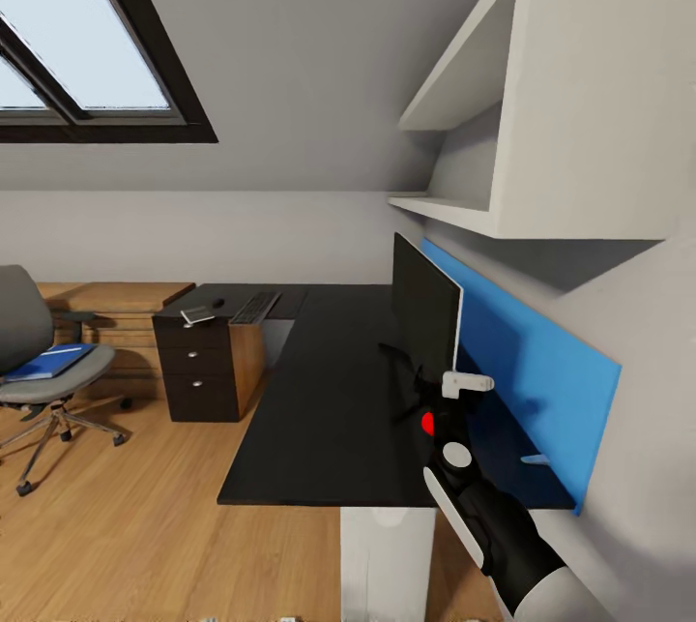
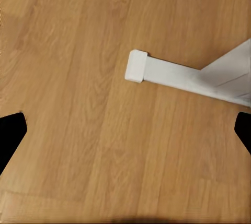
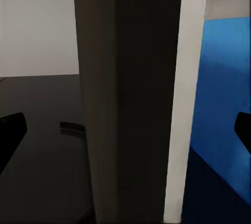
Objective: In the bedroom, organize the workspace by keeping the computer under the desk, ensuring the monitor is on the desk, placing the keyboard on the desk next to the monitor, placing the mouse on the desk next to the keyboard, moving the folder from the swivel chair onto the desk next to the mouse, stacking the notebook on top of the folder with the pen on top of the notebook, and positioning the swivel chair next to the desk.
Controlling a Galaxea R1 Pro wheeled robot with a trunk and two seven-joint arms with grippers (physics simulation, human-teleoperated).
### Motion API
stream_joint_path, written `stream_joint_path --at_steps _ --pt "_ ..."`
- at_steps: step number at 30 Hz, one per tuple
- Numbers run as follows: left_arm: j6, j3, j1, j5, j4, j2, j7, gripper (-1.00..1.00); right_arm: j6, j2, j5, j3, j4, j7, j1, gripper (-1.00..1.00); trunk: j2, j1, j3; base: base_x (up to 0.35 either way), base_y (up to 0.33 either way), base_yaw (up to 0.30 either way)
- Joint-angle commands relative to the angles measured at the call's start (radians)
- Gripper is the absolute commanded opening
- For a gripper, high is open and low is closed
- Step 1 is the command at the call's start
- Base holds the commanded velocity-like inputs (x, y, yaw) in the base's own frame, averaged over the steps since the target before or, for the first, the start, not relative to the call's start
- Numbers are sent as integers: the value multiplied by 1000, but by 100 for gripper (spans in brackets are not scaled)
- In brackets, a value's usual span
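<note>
So the monitor (image 1: pixel 425 317) is a thin black panel with a pale back edge, standing upright on the black L-shaped surface (image 1: pixel 319 409), close to the blue wall panel (image 1: pixel 522 361) behind it. From here you see it at a slant, screen facing away from the wall.

The right arm (image 1: pixel 503 525) reaches up over the near end of the surface, black and white forearm with a red dot near the wrist, and the right tool (image 1: pixel 447 388) sits right at the monitor's lower near edge. In the right wrist view the monitor's edge (image 3: pixel 130 98) stands between the 2 dark fingertips (image 3: pixel 10 130), which sit wide apart at either side, so that tool is spread with the panel in the gap, not clamped. The left tool (image 2: pixel 125 135) points down at the wood floor (image 2: pixel 68 78) beside a white bar (image 2: pixel 172 75), fingers spread wide too, nothing in them.

Count: 1 monitor, 1 keyboard (image 1: pixel 255 307), lying at the far end of the surface, with a small dark mouse (image 1: pixel 218 303) just beside it and something flat and grey (image 1: pixel 197 314) near both, above the 1 drawer unit (image 1: pixel 208 366). 1 grey swivel chair (image 1: pixel 39 361) stands well apart from the surface on the floor, with 1 blue folder (image 1: pixel 48 361) lying on its seat. White shelves (image 1: pixel 503 119) hang above the monitor, and a skylight (image 1: pixel 87 42) sits in the sloped ceiling.
</note>
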Motion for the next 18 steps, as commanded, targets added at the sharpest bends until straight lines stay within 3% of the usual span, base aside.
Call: stream_joint_path --at_steps 1,18 --pt "3 -4 0 8 -1 1 -1 100 0 0 -7 3 0 -6 -1 100 -1 0 -1 -83 0 0" --pt "3 -4 0 8 -1 1 -1 100 0 0 -7 3 -1 -6 -1 100 -1 0 -1 -10 0 0"
